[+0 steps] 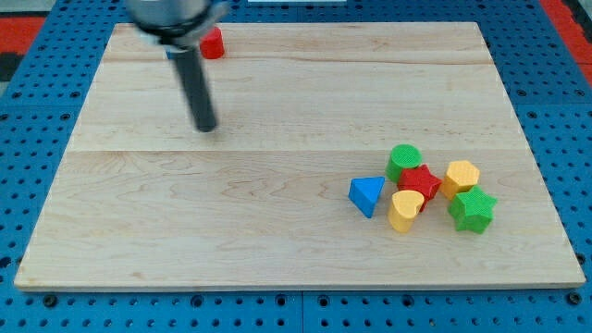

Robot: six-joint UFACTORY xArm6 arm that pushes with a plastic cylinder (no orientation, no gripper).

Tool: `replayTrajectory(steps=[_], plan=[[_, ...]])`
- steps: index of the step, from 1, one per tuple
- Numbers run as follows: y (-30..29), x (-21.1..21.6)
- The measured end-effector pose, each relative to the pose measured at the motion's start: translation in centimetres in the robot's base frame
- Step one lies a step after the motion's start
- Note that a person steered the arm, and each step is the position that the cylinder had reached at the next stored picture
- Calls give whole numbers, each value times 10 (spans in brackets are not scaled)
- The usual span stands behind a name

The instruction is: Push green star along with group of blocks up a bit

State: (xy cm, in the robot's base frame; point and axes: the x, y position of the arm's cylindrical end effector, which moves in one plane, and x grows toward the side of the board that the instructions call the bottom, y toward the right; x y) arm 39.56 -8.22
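A green star (473, 209) lies at the view's lower right, at the right end of a tight group of blocks. The group holds a yellow hexagon (461, 176), a red star (419, 180), a green cylinder (403, 160), a yellow heart (404, 209) and a blue triangle (367, 194). My tip (204, 128) is at the view's upper left, far from the group, up and to the left of the blue triangle.
A red block (213, 43) sits near the board's top edge, just right of the rod; something blue shows behind the rod. The wooden board (277, 231) lies on a blue perforated base.
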Motion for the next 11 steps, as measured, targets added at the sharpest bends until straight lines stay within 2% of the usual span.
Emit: replayTrajectory(steps=[3,4,6,8,11], plan=[[276,8],[347,24],[411,152],[322,156],[215,141]])
